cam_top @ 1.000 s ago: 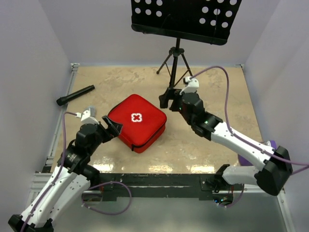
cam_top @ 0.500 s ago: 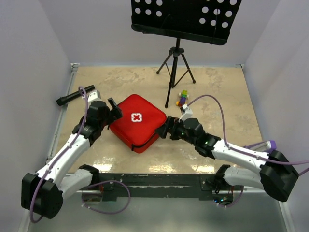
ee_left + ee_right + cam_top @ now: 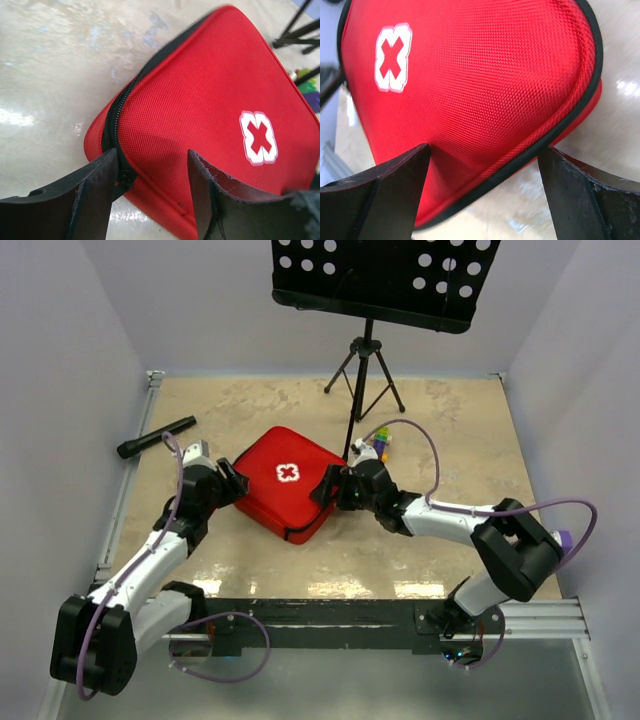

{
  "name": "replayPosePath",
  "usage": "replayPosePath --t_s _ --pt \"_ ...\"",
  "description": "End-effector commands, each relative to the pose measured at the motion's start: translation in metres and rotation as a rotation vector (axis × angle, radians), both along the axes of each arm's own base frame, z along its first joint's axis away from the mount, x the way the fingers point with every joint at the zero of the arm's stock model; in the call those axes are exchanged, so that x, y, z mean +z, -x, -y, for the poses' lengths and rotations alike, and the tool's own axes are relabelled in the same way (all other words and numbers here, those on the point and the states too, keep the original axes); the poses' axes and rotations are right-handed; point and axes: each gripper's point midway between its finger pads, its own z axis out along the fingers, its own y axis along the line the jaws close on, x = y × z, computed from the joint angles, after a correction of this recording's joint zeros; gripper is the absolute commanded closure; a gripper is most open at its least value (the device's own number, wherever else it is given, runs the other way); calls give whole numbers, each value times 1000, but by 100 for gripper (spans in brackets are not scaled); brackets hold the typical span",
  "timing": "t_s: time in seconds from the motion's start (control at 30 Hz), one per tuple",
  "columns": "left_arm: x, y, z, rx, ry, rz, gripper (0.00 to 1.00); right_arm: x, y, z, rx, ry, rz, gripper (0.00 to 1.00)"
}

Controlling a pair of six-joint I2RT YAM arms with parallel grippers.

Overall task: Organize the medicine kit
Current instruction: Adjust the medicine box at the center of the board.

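Both claws crowd opposite corners of the closed medicine kit (image 3: 285,480), which lies lid-up near the middle of the desk (image 3: 450,440). A squeeze on its smooth fabric could likely spin or shove the case instead of catching the zipper (image 3: 117,120), nudging it toward the tripod (image 3: 365,380) and coloured blocks (image 3: 380,445) just behind. The left claw (image 3: 152,170) is partly spread astride the kit's left corner, one finger against the zip line; whether it pinches is unclear. The right claw (image 3: 482,155) gapes wide around the right corner, holding nothing.
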Motion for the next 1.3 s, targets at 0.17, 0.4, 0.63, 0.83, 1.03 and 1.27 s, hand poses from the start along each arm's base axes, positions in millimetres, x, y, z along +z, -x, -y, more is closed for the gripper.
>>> replayPosePath --t_s 0.17,0.4,0.63,0.83,1.03,1.27 --pt "-10 56 36 -185 165 -64 40 64 -52 7 -70 88 189 9" --pt "57 51 7 -56 82 51 26 88 7 10 -162 326 287 7" --pt "78 49 35 -160 204 85 24 64 50 2 -133 307 225 8" --pt "56 52 58 -256 296 22 28 41 64 -13 -79 351 191 18" --pt "43 53 56 -253 272 2 28 23 76 -26 -33 373 164 28" --pt "35 53 57 -262 260 -17 28 9 77 -30 -32 402 142 36"
